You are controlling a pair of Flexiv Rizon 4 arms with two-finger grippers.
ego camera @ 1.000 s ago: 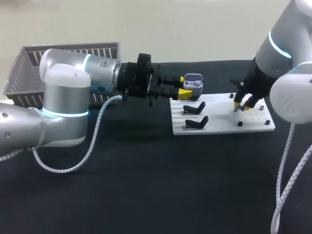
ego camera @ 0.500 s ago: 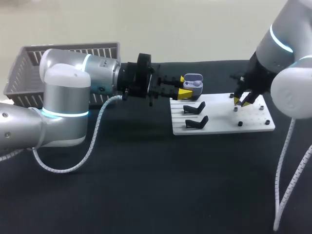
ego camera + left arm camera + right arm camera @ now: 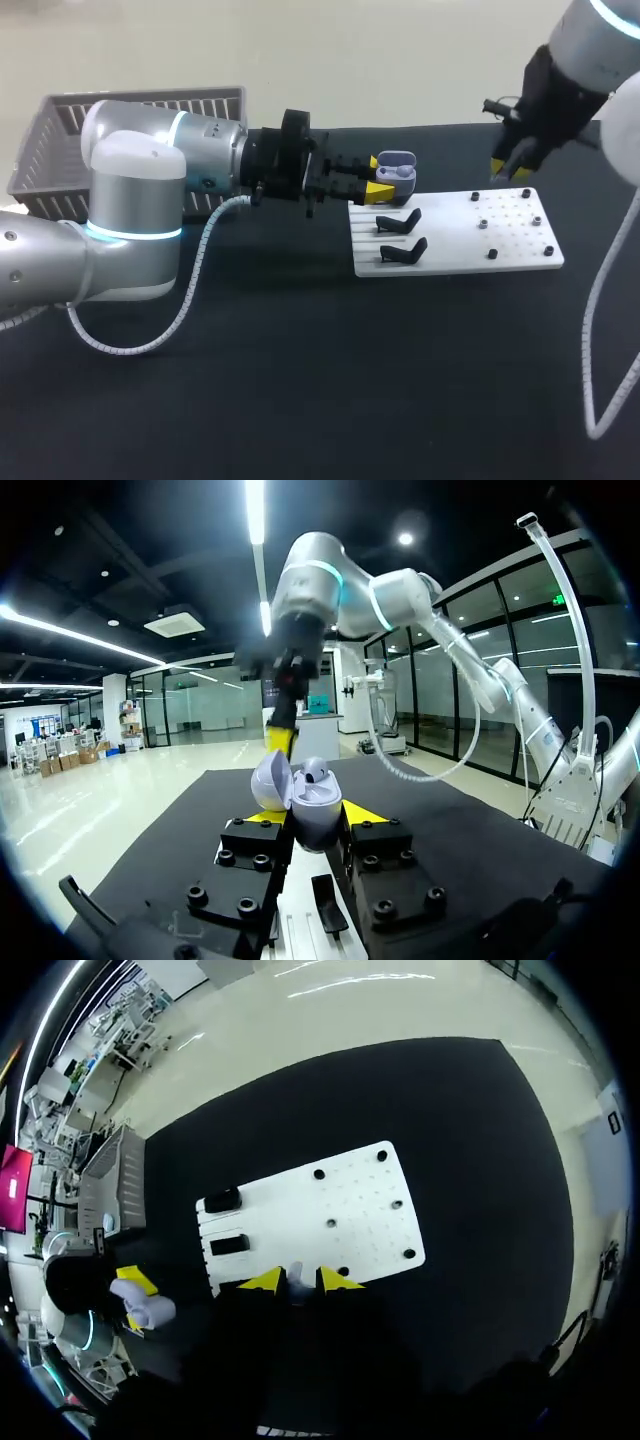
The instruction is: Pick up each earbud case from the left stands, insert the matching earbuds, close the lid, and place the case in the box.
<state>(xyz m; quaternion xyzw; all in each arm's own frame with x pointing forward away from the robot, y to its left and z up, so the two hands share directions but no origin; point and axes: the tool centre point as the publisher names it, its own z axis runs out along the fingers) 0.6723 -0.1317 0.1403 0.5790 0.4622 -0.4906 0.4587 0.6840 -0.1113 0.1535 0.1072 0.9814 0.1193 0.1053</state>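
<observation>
Head view: right gripper point(image 3: 510, 166) well right of open case point(image 3: 398, 161).
Left gripper point(image 3: 377, 176): clamps case.
Earbud point(image 3: 295, 1278): pinched in right gripper.

No readable text, label or number — none (not even on the earbud case point(image 3: 316, 815))
</observation>
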